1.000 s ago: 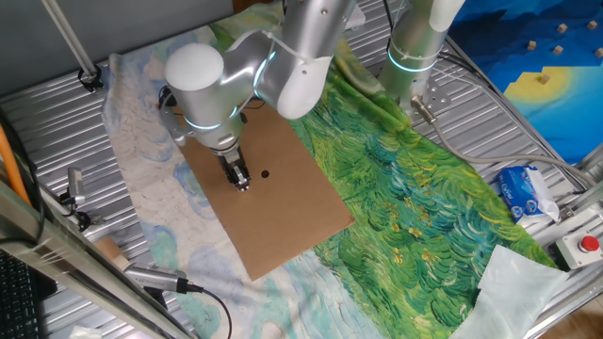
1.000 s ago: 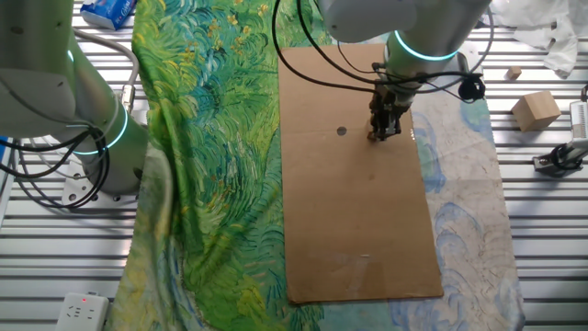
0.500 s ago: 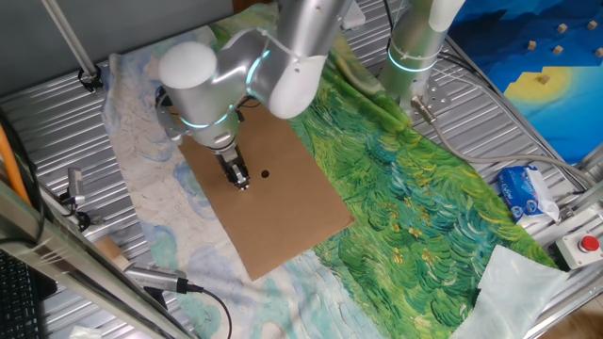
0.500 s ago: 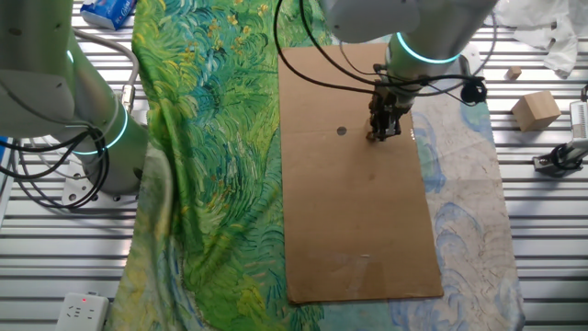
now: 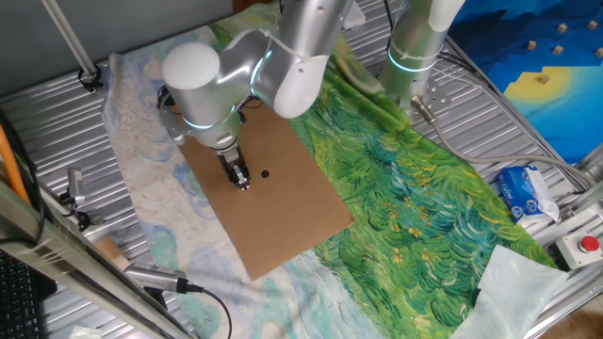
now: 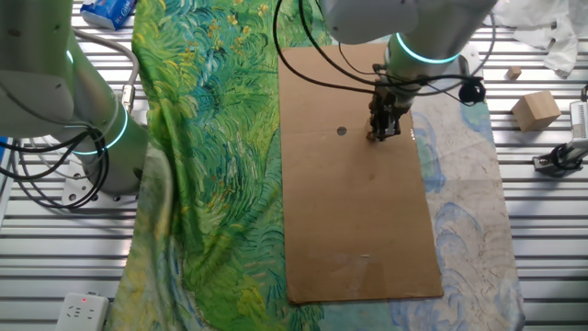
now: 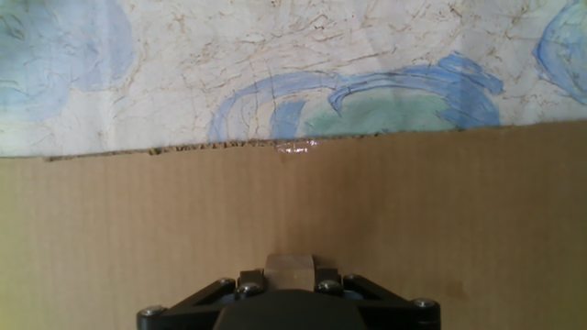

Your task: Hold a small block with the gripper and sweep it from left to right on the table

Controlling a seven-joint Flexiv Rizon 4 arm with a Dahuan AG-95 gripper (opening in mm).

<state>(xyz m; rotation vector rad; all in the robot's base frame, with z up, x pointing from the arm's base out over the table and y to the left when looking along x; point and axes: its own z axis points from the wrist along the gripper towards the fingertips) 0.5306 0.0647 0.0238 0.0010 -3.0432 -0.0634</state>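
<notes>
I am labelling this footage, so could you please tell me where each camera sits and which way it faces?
One fixed view: high, off a table corner, looking obliquely down at the cardboard; arm and gripper show.
The other fixed view: nearly overhead from another side; wrist and gripper show.
Hand view: on the hand, looking along the fingers; gripper base and small block show.
All three share the cardboard.

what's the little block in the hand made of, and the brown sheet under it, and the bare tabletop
The small block, clamped in the hand: pale tan, matte, plain faces, probably unfinished wood. The brown sheet: cardboard by its look, flat dull kraft colour with a rough fibrous edge in the hand view. The table: silver-grey ribbed slats with a dull sheen, most likely metal, perhaps aluminium.
</notes>
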